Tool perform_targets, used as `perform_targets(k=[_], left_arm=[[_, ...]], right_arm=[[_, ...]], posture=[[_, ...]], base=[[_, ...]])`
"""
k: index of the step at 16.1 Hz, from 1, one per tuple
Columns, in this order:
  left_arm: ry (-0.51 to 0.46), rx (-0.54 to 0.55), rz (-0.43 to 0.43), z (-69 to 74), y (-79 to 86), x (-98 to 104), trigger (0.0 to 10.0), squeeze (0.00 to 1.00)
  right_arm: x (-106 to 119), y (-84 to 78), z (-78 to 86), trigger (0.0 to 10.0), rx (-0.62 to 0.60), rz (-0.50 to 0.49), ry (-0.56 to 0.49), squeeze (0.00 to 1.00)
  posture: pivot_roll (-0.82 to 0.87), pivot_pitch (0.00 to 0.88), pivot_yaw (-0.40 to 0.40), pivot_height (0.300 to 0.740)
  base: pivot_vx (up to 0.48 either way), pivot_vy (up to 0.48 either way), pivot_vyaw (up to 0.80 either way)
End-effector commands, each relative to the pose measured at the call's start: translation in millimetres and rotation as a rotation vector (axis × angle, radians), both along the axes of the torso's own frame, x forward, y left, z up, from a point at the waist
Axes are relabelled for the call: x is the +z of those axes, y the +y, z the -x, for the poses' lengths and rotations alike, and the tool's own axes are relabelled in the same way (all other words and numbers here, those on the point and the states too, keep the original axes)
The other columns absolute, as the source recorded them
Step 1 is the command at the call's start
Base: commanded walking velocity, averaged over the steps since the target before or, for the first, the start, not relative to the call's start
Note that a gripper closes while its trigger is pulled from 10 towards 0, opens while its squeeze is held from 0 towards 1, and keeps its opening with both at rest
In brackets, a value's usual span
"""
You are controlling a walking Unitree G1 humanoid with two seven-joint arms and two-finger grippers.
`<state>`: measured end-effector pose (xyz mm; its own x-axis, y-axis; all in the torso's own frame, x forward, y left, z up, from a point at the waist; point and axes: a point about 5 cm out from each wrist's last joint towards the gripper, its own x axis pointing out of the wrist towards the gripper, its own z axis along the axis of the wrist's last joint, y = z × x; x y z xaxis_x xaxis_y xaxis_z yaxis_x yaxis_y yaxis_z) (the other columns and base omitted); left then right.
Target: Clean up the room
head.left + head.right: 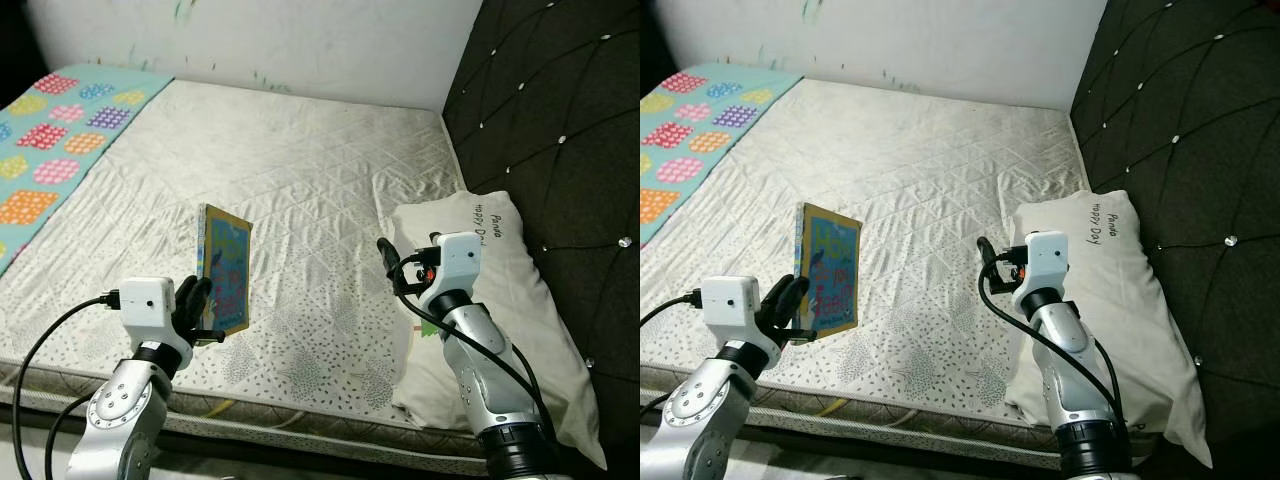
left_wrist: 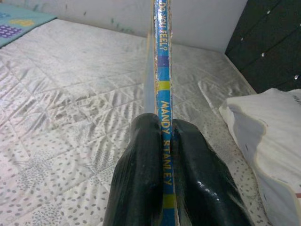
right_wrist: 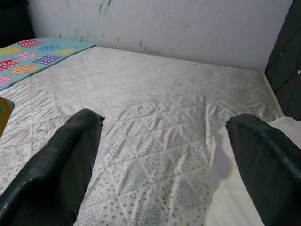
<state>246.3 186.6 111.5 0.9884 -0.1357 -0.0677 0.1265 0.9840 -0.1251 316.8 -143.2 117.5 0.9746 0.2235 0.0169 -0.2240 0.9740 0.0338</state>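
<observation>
A thin picture book (image 1: pixel 226 268) with a blue cover stands upright over the mattress's near edge, held in the air by my left gripper (image 1: pixel 197 308). In the left wrist view both black fingers (image 2: pixel 141 174) press against the book's spine (image 2: pixel 163 70), which reads "Mandy Stanley". My right gripper (image 1: pixel 392 262) hovers open at the near right of the bed, beside a white pillow (image 1: pixel 500 300), with nothing between its fingers (image 3: pixel 56 174).
A bare white quilted mattress (image 1: pixel 290 170) stretches to a white wall. A colourful patterned blanket (image 1: pixel 50 140) lies along its far left. A dark tufted headboard (image 1: pixel 560 120) rises on the right behind the pillow.
</observation>
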Motion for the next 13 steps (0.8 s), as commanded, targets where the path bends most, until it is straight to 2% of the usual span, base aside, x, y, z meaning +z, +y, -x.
perform_targets(k=[1,7,9,13], left_arm=[[-0.056,-0.016,0.015,0.6,-2.4,12,10.0,0.0],[-0.064,0.024,0.096,4.1,-3.3,15,10.0,0.0],[-0.073,-0.021,0.08,3.2,-6.6,17,10.0,0.0],[-0.088,-0.013,0.106,-2.6,-9.7,22,10.0,0.0]], right_arm=[[0,-5.4,1.8,10.0,-0.024,-0.008,0.006,0.0],[-1,-10.5,9.6,10.0,-0.039,-0.022,0.03,0.0],[-1,-11.1,11.5,10.0,-0.031,-0.023,0.039,0.0],[-1,-12.6,13.5,10.0,-0.03,-0.02,0.044,0.0]], posture=[[0.04,0.065,-0.105,0.74],[0.02,0.105,-0.117,0.74],[0.02,0.116,-0.12,0.74],[0.01,0.12,-0.116,0.74]], base=[[0.0,0.0,0.0],[0.0,0.0,0.0],[0.0,0.0,0.0],[0.0,0.0,0.0]])
